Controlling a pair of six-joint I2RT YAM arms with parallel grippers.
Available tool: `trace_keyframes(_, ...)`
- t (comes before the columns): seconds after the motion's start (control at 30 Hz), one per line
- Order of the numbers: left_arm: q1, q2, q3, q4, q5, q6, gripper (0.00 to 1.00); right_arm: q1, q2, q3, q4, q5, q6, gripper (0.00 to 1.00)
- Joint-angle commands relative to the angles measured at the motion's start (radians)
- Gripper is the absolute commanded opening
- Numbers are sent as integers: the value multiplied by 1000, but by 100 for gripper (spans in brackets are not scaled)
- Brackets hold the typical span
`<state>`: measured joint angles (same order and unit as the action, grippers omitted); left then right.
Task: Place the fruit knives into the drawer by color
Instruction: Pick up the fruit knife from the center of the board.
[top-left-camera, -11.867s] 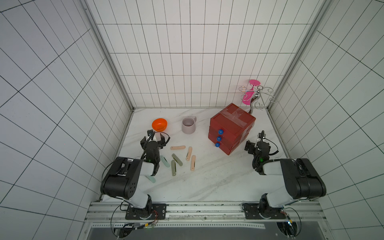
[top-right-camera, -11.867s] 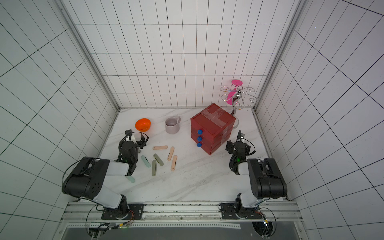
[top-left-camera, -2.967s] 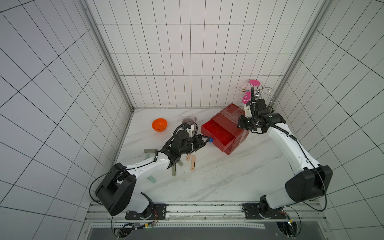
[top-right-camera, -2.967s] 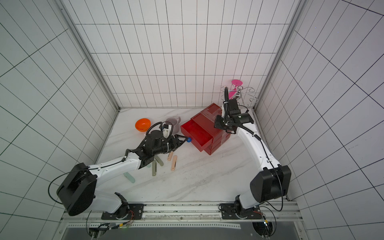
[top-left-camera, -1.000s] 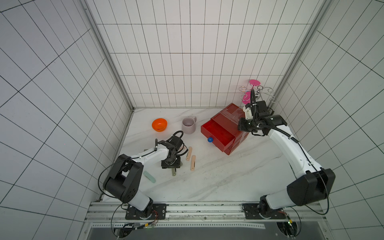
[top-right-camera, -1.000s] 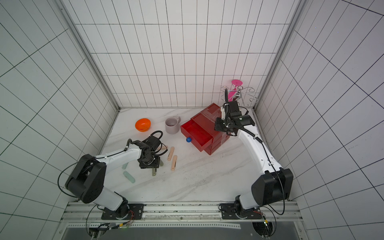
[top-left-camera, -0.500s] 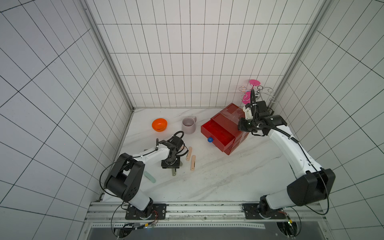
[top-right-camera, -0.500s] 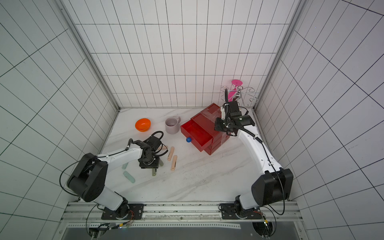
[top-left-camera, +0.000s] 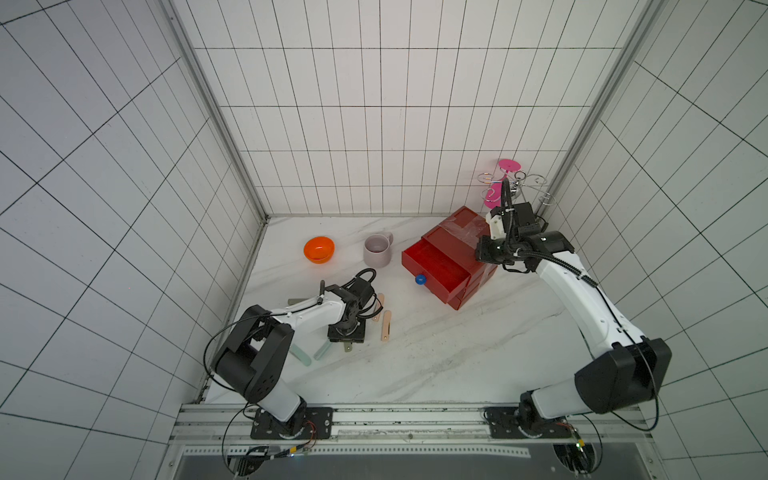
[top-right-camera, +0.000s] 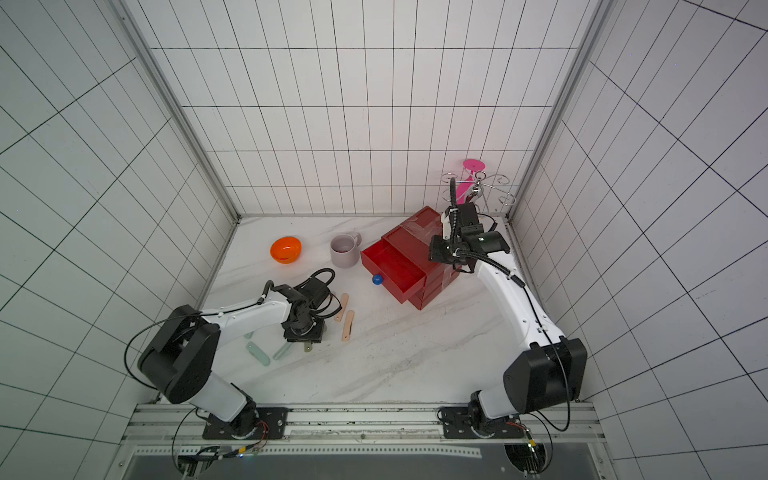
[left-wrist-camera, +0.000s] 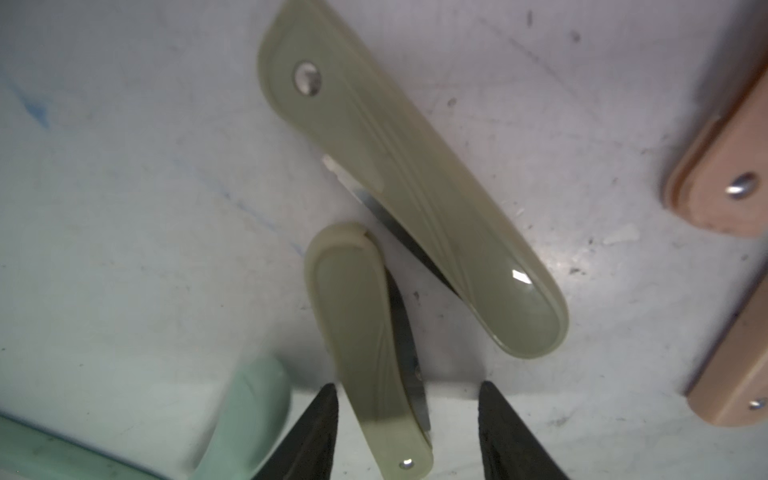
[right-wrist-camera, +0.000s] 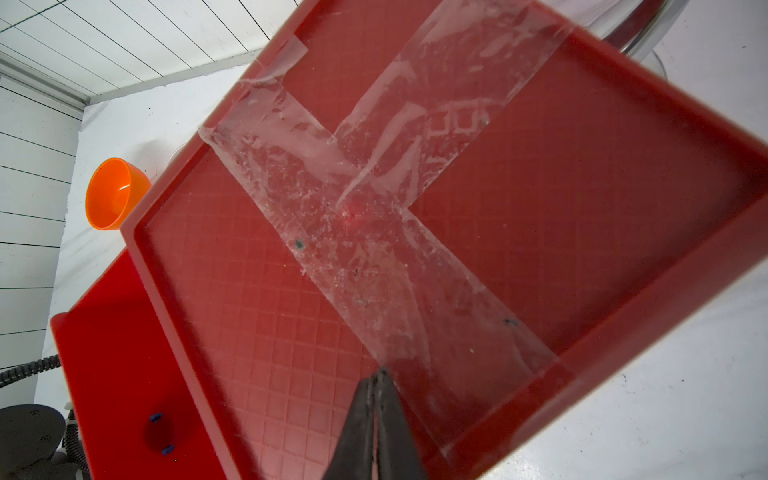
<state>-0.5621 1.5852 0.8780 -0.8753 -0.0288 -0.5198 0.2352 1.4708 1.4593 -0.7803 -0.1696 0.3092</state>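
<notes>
Left gripper (left-wrist-camera: 407, 419): black jaws apart, straddling an olive-grey folded plastic fruit knife (left-wrist-camera: 365, 345) that lies flat on the white marble table (top-left-camera: 436, 365). One tip is close against it, the other clear. A second olive-grey knife (left-wrist-camera: 411, 199) is just beside. The knife cluster sits at 9 o'clock of table centre. Red plastic three-drawer chest (top-left-camera: 442, 237) at 2 o'clock, top drawer (top-left-camera: 436, 264) pulled out. Right gripper (right-wrist-camera: 376, 395): jaws closed together, tips on the chest's taped top.

Your left wrist view blurs the mint knife (left-wrist-camera: 245, 411) and cuts it at the edge, 2 peach knives (left-wrist-camera: 723, 174) too. In both top views the left gripper (top-left-camera: 346, 334) hides most of an olive knife (top-left-camera: 348, 348).
</notes>
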Motion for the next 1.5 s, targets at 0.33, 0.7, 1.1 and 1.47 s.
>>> trace_keyframes(0.33, -4, 34, 6, 30, 9, -18, 55, -10, 3, -62, -43, -12, -12, 8)
trace_keyframes(0.7, 1, 89, 14, 51, 2, -22, 48, -16, 5, -62, -43, -17, -15, 9)
trace_keyframes(1.1, 20, 121, -14, 69, -9, -22, 34, -20, 10, -66, -41, -21, -15, 9)
trace_keyframes(1.47, 58, 94, -27, 38, -49, 3, 29, -20, 13, -65, -42, -28, -13, 10)
